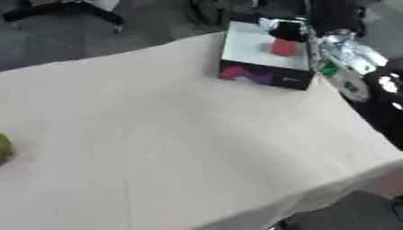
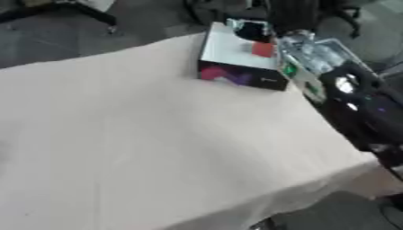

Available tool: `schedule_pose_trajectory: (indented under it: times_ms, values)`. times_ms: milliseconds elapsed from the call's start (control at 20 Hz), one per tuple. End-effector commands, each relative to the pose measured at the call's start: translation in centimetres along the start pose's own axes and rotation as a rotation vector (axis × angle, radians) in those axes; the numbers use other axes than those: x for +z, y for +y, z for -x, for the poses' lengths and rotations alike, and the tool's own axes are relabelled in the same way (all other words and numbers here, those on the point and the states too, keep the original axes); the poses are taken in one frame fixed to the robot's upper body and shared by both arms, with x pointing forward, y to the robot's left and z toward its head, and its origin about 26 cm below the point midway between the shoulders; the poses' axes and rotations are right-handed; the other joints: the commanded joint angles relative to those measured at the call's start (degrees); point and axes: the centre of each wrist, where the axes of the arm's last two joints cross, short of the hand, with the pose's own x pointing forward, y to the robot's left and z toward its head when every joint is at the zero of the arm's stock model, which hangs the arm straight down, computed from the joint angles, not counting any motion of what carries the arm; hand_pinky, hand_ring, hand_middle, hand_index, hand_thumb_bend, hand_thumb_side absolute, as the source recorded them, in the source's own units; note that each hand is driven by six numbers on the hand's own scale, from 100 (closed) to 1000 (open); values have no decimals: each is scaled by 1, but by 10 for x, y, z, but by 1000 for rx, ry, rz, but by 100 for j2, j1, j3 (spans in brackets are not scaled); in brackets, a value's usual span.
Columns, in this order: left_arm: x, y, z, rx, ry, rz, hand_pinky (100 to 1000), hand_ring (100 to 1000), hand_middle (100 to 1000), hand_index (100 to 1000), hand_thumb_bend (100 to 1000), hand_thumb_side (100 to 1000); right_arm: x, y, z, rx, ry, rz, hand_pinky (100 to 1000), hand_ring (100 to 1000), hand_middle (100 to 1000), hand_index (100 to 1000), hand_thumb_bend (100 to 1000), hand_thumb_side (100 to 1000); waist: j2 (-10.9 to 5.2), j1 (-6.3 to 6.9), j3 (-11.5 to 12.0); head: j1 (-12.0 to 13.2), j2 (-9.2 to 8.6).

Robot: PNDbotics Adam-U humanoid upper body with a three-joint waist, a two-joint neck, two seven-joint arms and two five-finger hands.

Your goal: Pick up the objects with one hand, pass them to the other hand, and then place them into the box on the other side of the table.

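Note:
The box (image 1: 253,45) stands at the table's far right corner, white inside, with a dark front wall showing a pink and purple print. A red block (image 1: 284,47) sits inside it, near the right wall. My right arm (image 2: 346,85), black with silver parts, comes in along the table's right edge, and the fingers of its right hand (image 1: 287,30) are out of view. The hand does not touch the block. A green rounded object (image 1: 3,148) lies at the left edge of the left eye view.
A cream cloth (image 1: 173,134) covers the table, whose front right corner (image 1: 393,166) drops off to dark floor. Chair legs (image 1: 71,11) stand on the floor beyond the far left edge.

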Motion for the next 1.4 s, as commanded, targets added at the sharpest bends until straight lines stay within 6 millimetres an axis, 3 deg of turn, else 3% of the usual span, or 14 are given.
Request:
schedule_pose_trajectory:
  times_ms: [50,200,350,400,450,650,750,850,950,1100,1250,1400]
  values:
    - [8,25,-19,-157,72,25,599,532,549,782,100,654,-1,-14,-42,-110,-217,35,781,819,1000,814,547,575,-106,-55,-161,986,43]
    - [14,35,-13,-288,129,70,602,534,552,785,100,569,3,-15,-75,-215,-418,34,814,827,1000,808,488,577,-169,-96,-339,1580,45]
    - [21,40,2,-429,182,132,605,537,557,785,100,453,5,-16,-93,-293,-530,33,805,826,1000,808,481,574,-217,-95,-418,1927,45]
    - [24,40,9,-469,206,157,608,541,561,788,100,381,7,-16,-98,-317,-554,32,815,830,1000,809,462,578,-231,-98,-441,1977,45]
    - [25,42,15,-520,225,187,614,550,569,792,100,249,8,-17,-102,-335,-577,30,816,830,1000,810,453,578,-245,-104,-462,1999,45]
    - [24,49,37,-744,305,322,641,590,614,812,100,234,10,-17,-111,-383,-612,34,813,830,1000,811,446,582,-267,-152,-578,1947,45]
    - [13,49,47,-828,358,405,651,605,632,819,100,245,10,-18,-113,-395,-617,37,809,829,1000,809,447,582,-269,-172,-660,1900,45]
    - [0,45,59,-893,410,471,658,618,650,824,166,240,10,-18,-115,-407,-619,40,811,828,1000,808,442,585,-269,-177,-752,1903,45]
    - [-11,42,70,-958,444,511,668,636,676,831,292,302,10,-19,-116,-416,-625,41,809,828,1000,808,439,585,-268,-174,-824,1935,45]
    - [-20,34,86,-1059,484,551,681,667,713,843,408,363,9,-19,-118,-434,-635,45,803,827,1000,808,444,586,-265,-149,-913,1992,45]
    - [-20,25,104,-1156,522,609,693,687,737,855,479,412,9,-20,-120,-448,-647,45,804,826,1000,808,441,589,-266,-117,-1009,2011,45]
    - [-6,22,117,-1241,550,635,699,698,748,861,501,430,9,-20,-120,-451,-650,41,803,825,1000,809,442,591,-272,-100,-1072,2008,45]
